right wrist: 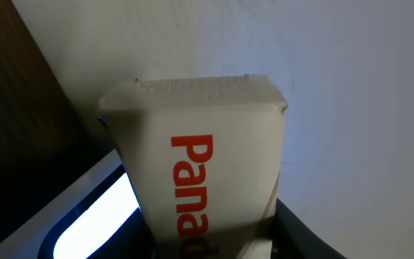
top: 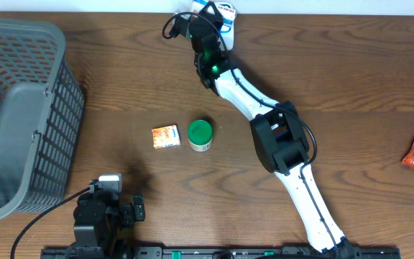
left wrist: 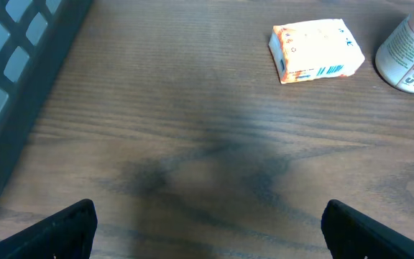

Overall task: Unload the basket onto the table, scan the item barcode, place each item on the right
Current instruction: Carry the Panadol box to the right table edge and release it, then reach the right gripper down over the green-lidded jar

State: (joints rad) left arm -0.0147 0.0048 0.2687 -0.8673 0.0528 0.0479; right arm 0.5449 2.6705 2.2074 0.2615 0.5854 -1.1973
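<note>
Out at the far edge of the worktop (top: pixel 351 79) the right fingers (right wrist: pixel 304 234) grip a white Panad box (right wrist: pixel 200 144), mid-presentation I'd judge, so next its barcode face needs turning scannerward, while the left fingers (left wrist: pixel 56 234) gape wide, empty.

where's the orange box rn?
Overhead view: the orange box lies mid-table, just left of the green-lid jar, with a small gap between them. The left wrist view shows it at upper right.
</note>
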